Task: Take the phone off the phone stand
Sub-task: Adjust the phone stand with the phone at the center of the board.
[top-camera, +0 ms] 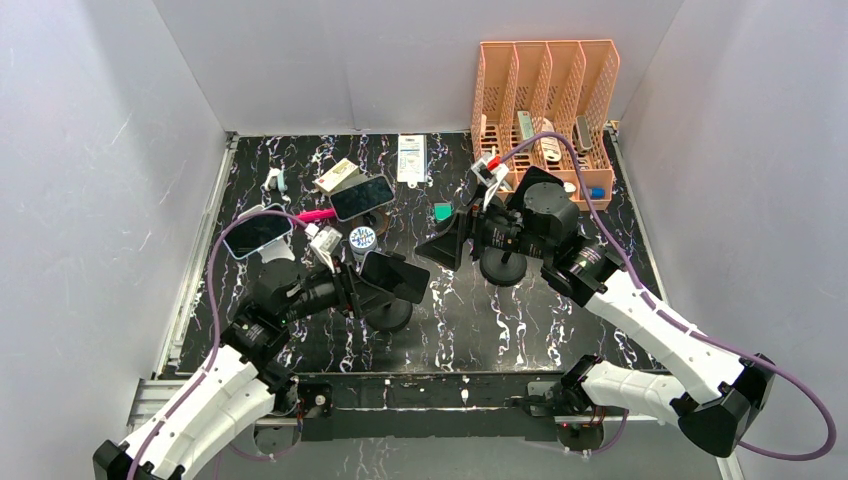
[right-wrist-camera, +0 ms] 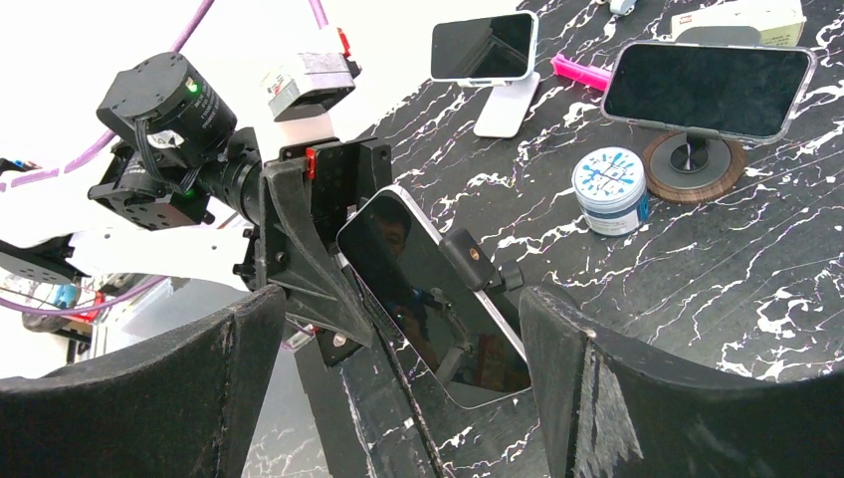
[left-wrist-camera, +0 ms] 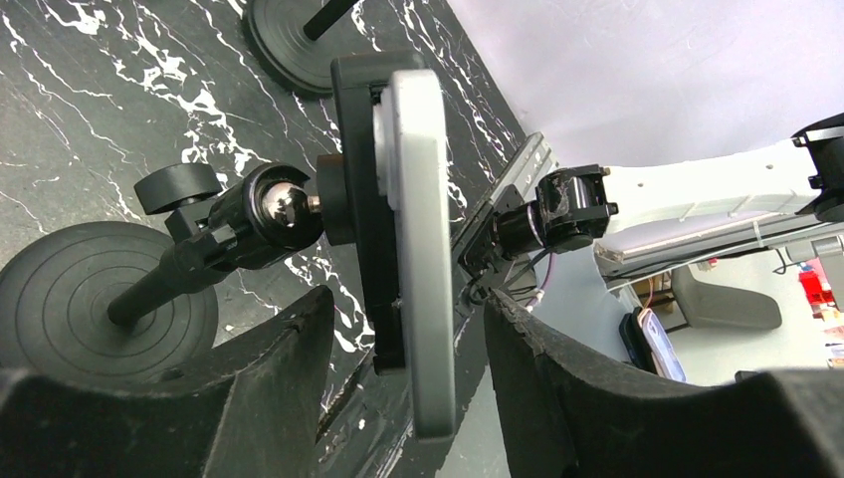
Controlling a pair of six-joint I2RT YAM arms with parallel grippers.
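From above, the dark flat phone (top-camera: 398, 276) is seen sitting on the black round-footed phone stand (top-camera: 392, 316). In the left wrist view, the left gripper (left-wrist-camera: 408, 295) is held apart around the phone's thin edge, not yet clamped. In the right wrist view, the right gripper (right-wrist-camera: 403, 294) is held wide apart, close by, with nothing in it. The phone is not yet pulled off.
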